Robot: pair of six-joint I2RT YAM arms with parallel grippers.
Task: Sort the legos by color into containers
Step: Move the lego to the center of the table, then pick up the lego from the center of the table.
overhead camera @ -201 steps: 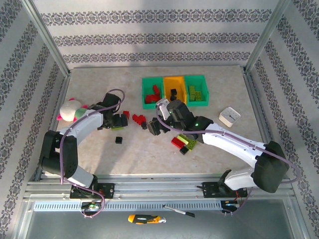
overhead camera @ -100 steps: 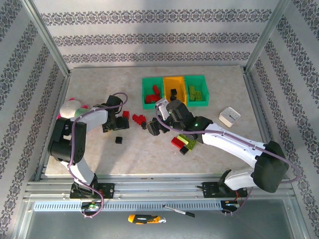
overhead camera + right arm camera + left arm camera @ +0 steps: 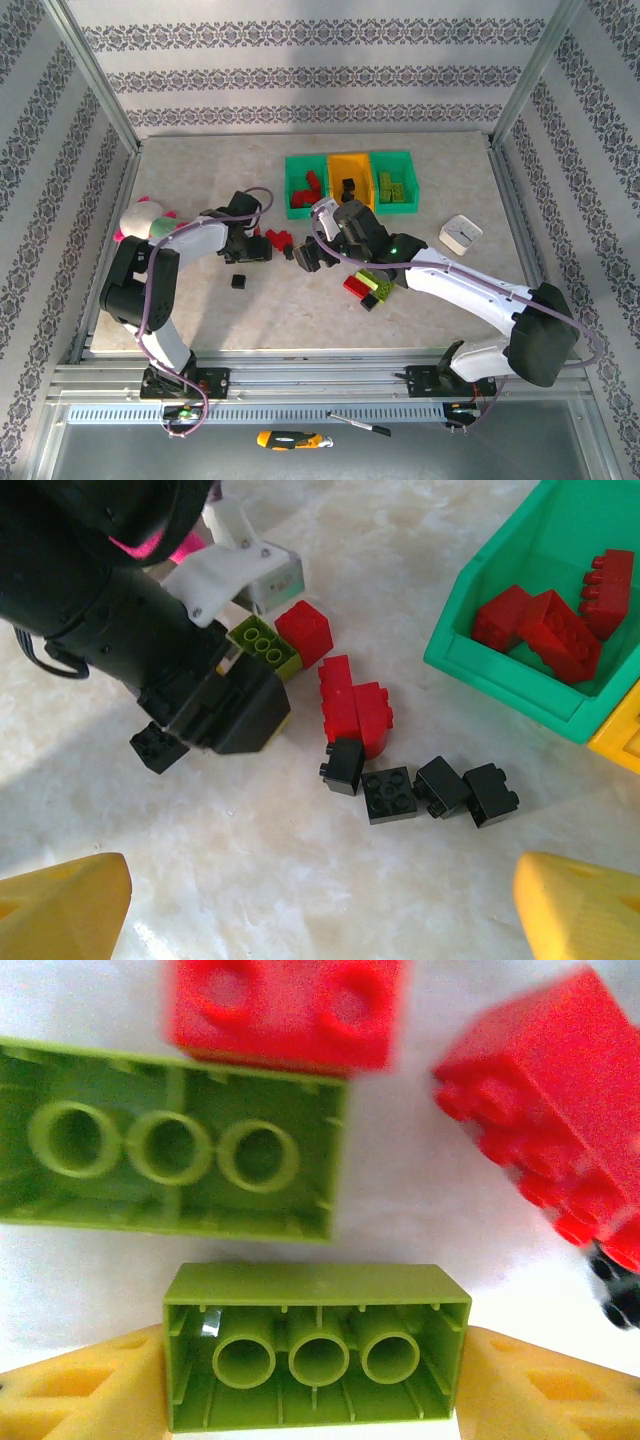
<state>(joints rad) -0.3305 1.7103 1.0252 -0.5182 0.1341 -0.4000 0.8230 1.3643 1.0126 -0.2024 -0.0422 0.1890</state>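
Observation:
In the left wrist view a lime green lego (image 3: 315,1345) lies underside-up between my left gripper's (image 3: 315,1385) yellow fingers (image 3: 80,1395), which press against both of its ends. Past it are another lime lego (image 3: 170,1145) and red legos (image 3: 280,1010). Seen from above, my left gripper (image 3: 258,248) sits left of the red legos (image 3: 278,240). My right gripper (image 3: 305,256) hangs open over a row of black legos (image 3: 390,792), with nothing between its fingers (image 3: 60,910). The containers stand behind: green (image 3: 288,185) with red legos, orange (image 3: 350,156), green (image 3: 412,175).
A lone black lego (image 3: 238,282) lies near the left gripper. A mixed red, lime and black cluster (image 3: 368,285) lies under the right forearm. A plush toy (image 3: 140,220) sits at the left, a white clock (image 3: 460,234) at the right.
My left gripper has slid right toward the red legos and its jaws have narrowed onto a lime lego. The right arm has not moved.

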